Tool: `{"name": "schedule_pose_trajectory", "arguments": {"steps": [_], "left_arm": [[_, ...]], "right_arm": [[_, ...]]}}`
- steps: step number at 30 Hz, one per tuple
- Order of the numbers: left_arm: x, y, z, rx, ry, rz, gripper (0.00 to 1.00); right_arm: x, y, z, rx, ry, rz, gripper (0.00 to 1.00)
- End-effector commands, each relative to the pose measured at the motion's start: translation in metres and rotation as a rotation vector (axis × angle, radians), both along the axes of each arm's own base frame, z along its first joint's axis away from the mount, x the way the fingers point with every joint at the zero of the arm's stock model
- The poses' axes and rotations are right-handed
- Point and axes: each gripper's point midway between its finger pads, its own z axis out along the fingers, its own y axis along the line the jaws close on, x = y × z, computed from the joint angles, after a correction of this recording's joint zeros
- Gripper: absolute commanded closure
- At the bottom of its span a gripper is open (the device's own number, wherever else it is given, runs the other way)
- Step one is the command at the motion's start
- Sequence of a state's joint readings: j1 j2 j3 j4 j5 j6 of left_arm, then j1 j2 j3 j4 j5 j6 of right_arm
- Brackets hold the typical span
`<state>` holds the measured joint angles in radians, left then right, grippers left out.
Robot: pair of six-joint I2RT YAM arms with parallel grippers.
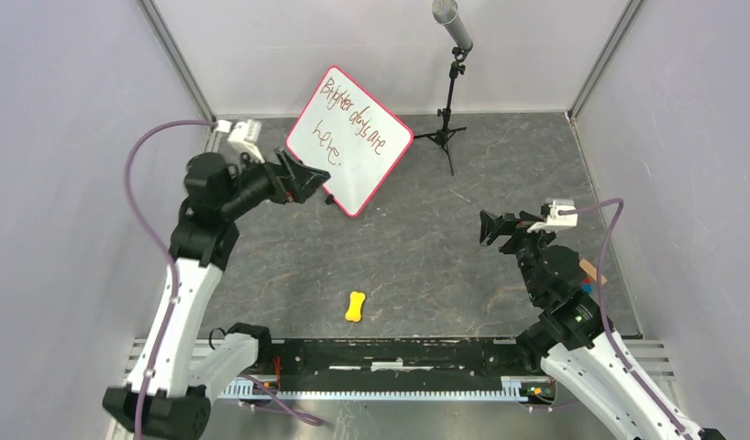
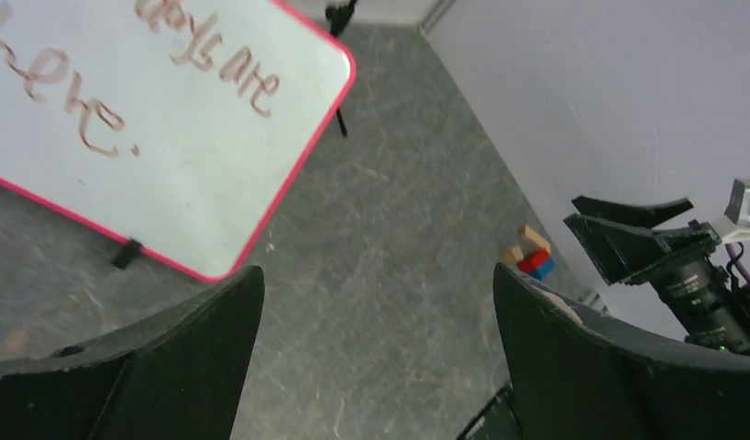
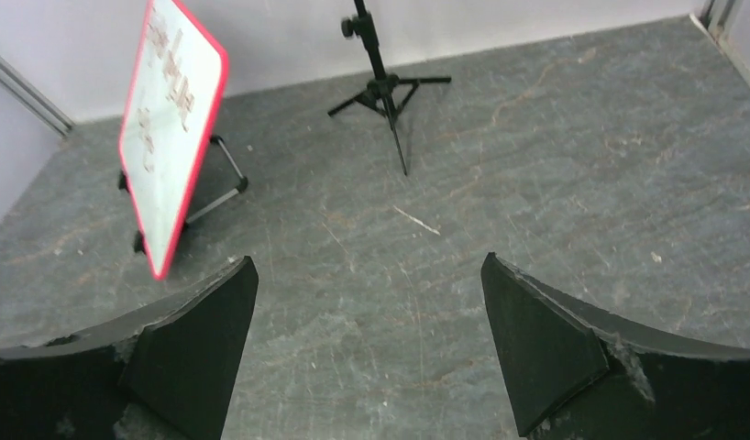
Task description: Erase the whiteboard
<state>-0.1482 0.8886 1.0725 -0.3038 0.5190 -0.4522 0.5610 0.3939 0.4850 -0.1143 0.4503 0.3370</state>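
Two arms aloft, jaws wide.

Even, diffuse and fairly bright light fills all three views, and the few shadows are faint and soft-edged. The left wrist view is soft throughout, with the writing on the whiteboard at eleven o'clock slightly blurred. The overhead and right wrist views are sharper, without glare.

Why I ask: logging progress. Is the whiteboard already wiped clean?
No, the top view shows dark handwriting across the face of the whiteboard.
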Motion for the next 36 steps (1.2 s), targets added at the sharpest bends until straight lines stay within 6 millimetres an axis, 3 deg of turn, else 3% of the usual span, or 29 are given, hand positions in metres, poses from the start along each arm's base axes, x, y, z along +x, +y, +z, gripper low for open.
{"name": "schedule_pose_trajectory", "arguments": {"steps": [1,4,7,13,15,18,21,24,25,27,30,33,36], "left_arm": [[-0.013,-0.026,-0.065,0.031,0.264,-0.153,0.0],[-0.02,-0.031,-0.097,0.124,0.345,-0.166,0.0],[-0.022,-0.029,-0.122,0.198,0.395,-0.13,0.0],[-0.007,-0.029,-0.14,0.156,0.425,-0.058,0.0],[0.004,-0.034,-0.141,0.086,0.436,-0.035,0.0],[0.029,-0.035,-0.136,-0.091,0.476,-0.024,0.0],[0.06,-0.019,-0.134,-0.183,0.457,0.086,0.0],[0.09,-0.005,-0.139,-0.259,0.437,0.206,0.0],[0.099,-0.001,-0.148,-0.324,0.473,0.22,0.0],[0.121,-0.003,-0.149,-0.455,0.467,0.165,0.13],[0.146,-0.003,-0.18,-0.53,0.543,0.16,0.24],[0.165,0.006,-0.207,-0.516,0.554,0.212,0.2],[0.183,0.017,-0.228,-0.47,0.533,0.272,0.17]], "right_arm": [[0.007,-0.001,-0.023,-0.035,0.047,-0.024,0.02],[0.011,-0.001,-0.04,-0.113,0.092,-0.026,0.02],[0.014,0.011,-0.052,-0.149,0.123,0.033,0.02],[0.028,0.059,-0.072,-0.098,0.139,0.217,0.02],[0.041,0.065,-0.068,-0.054,0.127,0.195,0.02],[0.071,0.06,-0.048,-0.046,0.051,0.084,0.02],[0.1,0.054,-0.04,-0.044,0.021,-0.026,0.02],[0.117,0.062,-0.04,-0.005,-0.003,-0.008,0.02],[0.12,0.066,-0.043,0.015,-0.017,0.019,0.02],[0.118,0.071,-0.051,0.036,-0.052,0.085,0.02],[0.108,0.067,-0.074,0.03,-0.06,0.137,0.02],[0.103,0.058,-0.088,0.105,-0.03,0.168,0.02],[0.099,0.059,-0.076,0.141,-0.093,0.225,0.02]]}}
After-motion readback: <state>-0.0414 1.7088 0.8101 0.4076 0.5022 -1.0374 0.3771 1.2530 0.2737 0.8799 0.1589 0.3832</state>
